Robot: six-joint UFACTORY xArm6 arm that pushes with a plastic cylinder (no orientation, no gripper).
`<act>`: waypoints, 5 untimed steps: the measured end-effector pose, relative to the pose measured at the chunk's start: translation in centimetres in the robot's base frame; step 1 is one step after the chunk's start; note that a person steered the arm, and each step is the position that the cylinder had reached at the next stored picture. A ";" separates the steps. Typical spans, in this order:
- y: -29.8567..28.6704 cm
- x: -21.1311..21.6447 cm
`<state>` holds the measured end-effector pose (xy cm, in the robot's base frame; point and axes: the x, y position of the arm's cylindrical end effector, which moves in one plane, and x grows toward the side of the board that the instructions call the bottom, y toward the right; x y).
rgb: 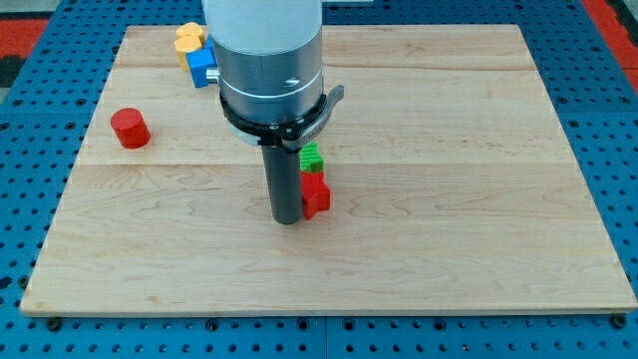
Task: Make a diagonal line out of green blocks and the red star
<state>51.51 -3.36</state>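
1. The wooden board fills most of the view; the strip along its bottom edge is bare wood.
2. My tip rests on the board a little left of centre, nearer the bottom edge than the top edge. There is no claw on this arm, only a straight dark rod, so nothing opens or closes and nothing is held.
3. The red block sits just to the right of my tip, touching the rod or very nearly so. Its shape is partly hidden by the rod; I cannot tell whether it is a star.
4. The green block lies directly behind the red block, toward the top edge, touching it. Only part of it shows beside the rod, so its shape is unclear.
5. The red cylinder stands near the left edge, well apart from my tip.
6. The blue block lies near the top-left corner, beside the arm's grey housing.
7. The yellow block sits just behind the blue block, closest to the top edge.
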 end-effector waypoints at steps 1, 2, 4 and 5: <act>2.5 -0.1; 5.9 0.0; 9.2 -2.0; 6.7 -3.8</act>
<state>47.72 3.38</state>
